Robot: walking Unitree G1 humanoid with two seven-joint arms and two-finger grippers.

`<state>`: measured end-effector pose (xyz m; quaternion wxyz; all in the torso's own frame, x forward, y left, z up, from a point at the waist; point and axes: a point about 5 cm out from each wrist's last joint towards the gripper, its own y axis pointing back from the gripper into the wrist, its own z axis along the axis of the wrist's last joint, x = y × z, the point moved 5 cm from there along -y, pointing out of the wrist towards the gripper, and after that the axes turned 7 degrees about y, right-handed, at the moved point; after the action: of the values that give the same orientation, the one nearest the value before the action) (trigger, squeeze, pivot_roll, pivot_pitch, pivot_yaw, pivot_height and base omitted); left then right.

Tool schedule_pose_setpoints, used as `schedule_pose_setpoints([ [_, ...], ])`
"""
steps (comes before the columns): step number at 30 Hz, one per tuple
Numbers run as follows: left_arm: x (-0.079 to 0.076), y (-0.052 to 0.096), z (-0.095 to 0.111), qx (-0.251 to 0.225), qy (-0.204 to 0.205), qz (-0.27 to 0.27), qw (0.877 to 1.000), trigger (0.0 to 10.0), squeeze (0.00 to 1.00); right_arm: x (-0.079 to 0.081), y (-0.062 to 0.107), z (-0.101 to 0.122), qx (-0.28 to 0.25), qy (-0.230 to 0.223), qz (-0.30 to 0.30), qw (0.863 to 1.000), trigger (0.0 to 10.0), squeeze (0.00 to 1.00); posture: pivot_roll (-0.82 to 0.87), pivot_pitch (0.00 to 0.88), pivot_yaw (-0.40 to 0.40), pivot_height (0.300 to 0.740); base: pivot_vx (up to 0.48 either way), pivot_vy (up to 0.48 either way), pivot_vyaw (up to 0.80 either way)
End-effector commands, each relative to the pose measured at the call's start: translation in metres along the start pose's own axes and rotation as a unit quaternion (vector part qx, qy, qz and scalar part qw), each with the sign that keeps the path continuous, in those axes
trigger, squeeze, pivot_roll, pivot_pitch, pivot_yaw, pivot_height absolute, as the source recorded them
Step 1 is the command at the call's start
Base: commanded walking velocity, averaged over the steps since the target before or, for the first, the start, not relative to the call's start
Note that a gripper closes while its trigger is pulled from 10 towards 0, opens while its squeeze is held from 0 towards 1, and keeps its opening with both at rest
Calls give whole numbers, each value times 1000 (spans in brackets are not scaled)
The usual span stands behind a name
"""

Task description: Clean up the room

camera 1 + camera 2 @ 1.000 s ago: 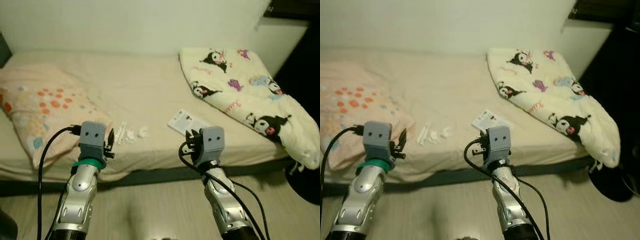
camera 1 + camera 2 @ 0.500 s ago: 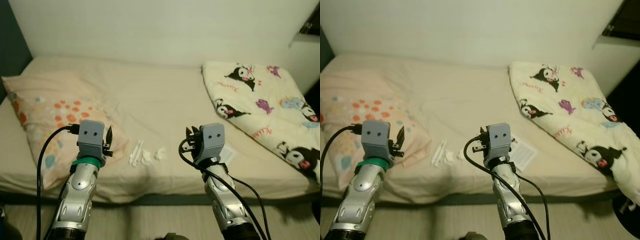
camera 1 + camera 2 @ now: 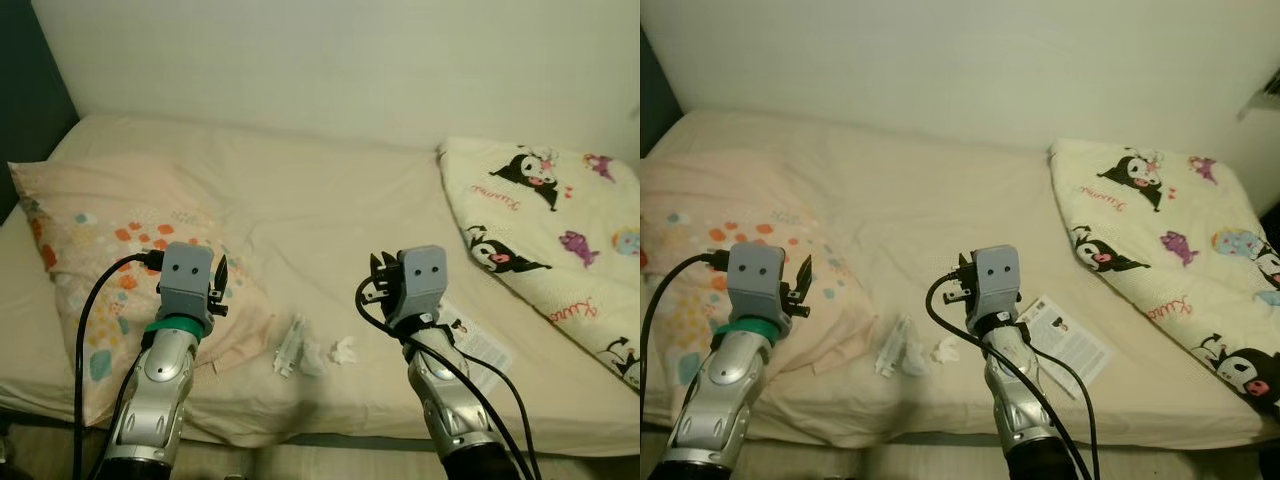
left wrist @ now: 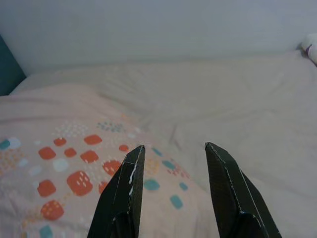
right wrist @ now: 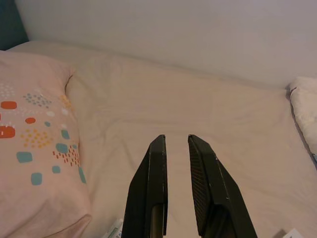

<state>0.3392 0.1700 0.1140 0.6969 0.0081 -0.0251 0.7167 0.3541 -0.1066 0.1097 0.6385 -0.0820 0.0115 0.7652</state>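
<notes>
Several white wrappers (image 3: 292, 348) and a crumpled tissue (image 3: 343, 350) lie on the beige bed sheet (image 3: 320, 200) near its front edge. A printed leaflet (image 3: 1066, 336) lies just right of them. Both arms are raised in front of the bed. My left gripper (image 4: 174, 147) is open with nothing in it, hovering over the spotted pillow (image 3: 90, 230). My right gripper (image 5: 176, 138) has its fingers a narrow gap apart and holds nothing. It sits above the sheet between the tissue and the leaflet.
A cream blanket with cartoon prints (image 3: 560, 220) covers the bed's right side. A white wall runs behind the bed, and a dark panel (image 3: 30, 90) stands at the far left. The middle of the mattress is bare sheet.
The camera has come closer to the bed and turned left, so most of the floor has dropped out of view. Both arms keep the same pose. Nothing on the bed has moved.
</notes>
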Motion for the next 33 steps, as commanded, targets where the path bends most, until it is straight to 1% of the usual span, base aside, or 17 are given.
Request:
schedule_pose_setpoints([
  [1, -3, 3, -9, 15, -2, -6, 1000, 10000, 0, -6, 4, -10, 16, 3, -9, 1000, 10000, 0, -43, 0, -37, 740, 0, 0, 0],
  [9, -5, 4, -11, 16, -3, -8, 1000, 10000, 0, -5, 6, -12, 17, 3, -10, 1000, 10000, 0, -47, 0, -35, 740, 0, 0, 0],
  [14, -5, 4, -14, 25, -6, -9, 1000, 10000, 0, -6, 7, -13, 18, 1, -15, 1000, 10000, 0, -50, 0, -29, 725, 0, 0, 0],
  [16, -5, 4, -18, 33, -10, -10, 999, 10000, 0, -6, 8, -14, 18, 0, -15, 1000, 10000, 0, -50, 0, -27, 720, 0, 0, 0],
  [17, -5, 6, -30, 61, -13, -17, 998, 10000, 0, -6, 8, -14, 19, -2, -16, 1000, 10000, 0, -49, 0, -25, 710, 0, 0, 0],
  [18, -5, 7, -35, 70, -14, -20, 997, 10000, 0, -6, 8, -14, 19, -3, -16, 1000, 10000, 0, -49, 0, -25, 705, 0, 0, 0],
  [21, -5, 9, -41, 81, -14, -22, 996, 10000, 0, -5, 8, -14, 19, -3, -15, 1000, 10000, 0, -46, 0, -24, 695, 0, 0, 0],
  [22, -4, 11, -48, 92, -14, -21, 995, 10000, 0, -4, 8, -14, 19, -4, -15, 1000, 10000, 0, -46, 0, -24, 685, 0, 0, 0],
  [23, -3, 13, -51, 96, -14, -21, 995, 10000, 0, -4, 9, -14, 19, -5, -14, 1000, 10000, 0, -46, 0, -24, 680, 0, 0, 0],
  [28, -3, 16, -57, 102, -20, -18, 994, 10000, 0, -3, 9, -15, 20, -5, -13, 1000, 10000, 0, -45, 7, -28, 660, 0, 0, 0],
  [33, -6, 15, -55, 95, -14, -14, 995, 10000, 0, -3, 10, -15, 20, -3, -10, 1000, 10000, 0, -46, 13, -33, 640, 0, 0, 0],
])
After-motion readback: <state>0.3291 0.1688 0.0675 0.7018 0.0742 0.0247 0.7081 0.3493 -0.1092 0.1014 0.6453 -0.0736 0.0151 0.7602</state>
